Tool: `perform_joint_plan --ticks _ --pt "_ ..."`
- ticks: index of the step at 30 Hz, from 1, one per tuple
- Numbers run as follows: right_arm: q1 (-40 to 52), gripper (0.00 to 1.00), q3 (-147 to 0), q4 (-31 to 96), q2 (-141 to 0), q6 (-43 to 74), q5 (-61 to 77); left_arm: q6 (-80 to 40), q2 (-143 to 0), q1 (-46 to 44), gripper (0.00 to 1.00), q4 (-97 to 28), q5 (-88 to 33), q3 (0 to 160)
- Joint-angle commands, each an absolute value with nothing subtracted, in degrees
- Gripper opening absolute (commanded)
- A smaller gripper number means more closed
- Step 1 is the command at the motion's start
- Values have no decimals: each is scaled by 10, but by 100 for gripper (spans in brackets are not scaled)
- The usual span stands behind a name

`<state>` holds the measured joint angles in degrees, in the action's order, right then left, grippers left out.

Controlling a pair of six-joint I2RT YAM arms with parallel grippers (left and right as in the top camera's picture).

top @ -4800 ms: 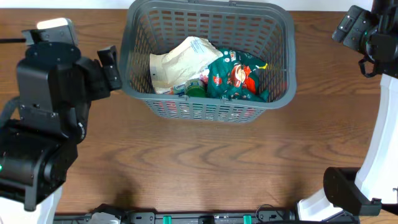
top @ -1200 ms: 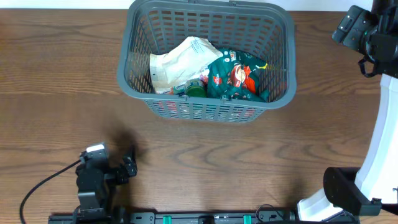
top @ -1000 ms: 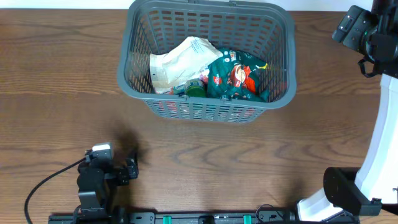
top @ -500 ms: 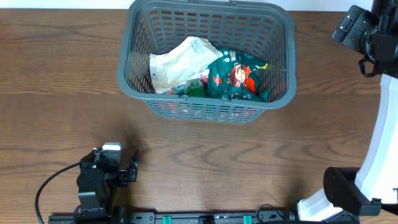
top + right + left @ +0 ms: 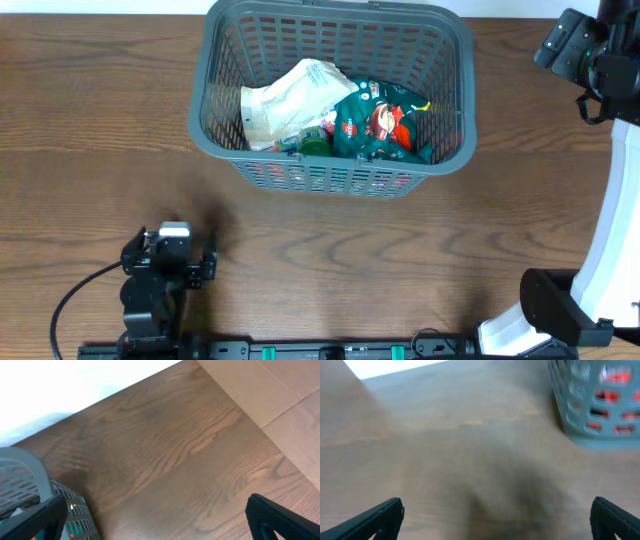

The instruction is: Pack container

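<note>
The container [image 5: 213,120], a large dark-grey slotted basket, stands at the back middle of the table. It holds a cream bag [image 5: 285,100], a green and red packet [image 5: 380,122] and a small green item [image 5: 315,143]. My left gripper [image 5: 185,262] sits low near the front left edge, open and empty; its wrist view [image 5: 495,515] is blurred and shows bare table, with the container's corner [image 5: 570,415] at top right. My right gripper [image 5: 565,45] is raised at the far right, open and empty; its wrist view [image 5: 155,520] shows wood and the container's rim [image 5: 30,467].
A black cable [image 5: 70,295] trails from the left arm along the front edge. The right arm's white base [image 5: 600,280] stands at the right side. The table's back edge meets a white surface [image 5: 75,380].
The left arm has pulled back from beside the container to the front left edge, and in the last second it turned slightly there. The right arm and the container's contents have not moved.
</note>
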<state>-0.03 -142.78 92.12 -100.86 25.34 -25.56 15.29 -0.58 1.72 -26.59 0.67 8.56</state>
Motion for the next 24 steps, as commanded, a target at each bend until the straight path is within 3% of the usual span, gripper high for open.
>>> perform_joint_plan --ticks 1,24 --pt "-3 99 -1433 922 -1007 261 -265 160 -1 14 99 -250 26 73" --pt "-3 99 -1433 922 -1007 261 -265 113 -1 -4 99 -59 44 22"
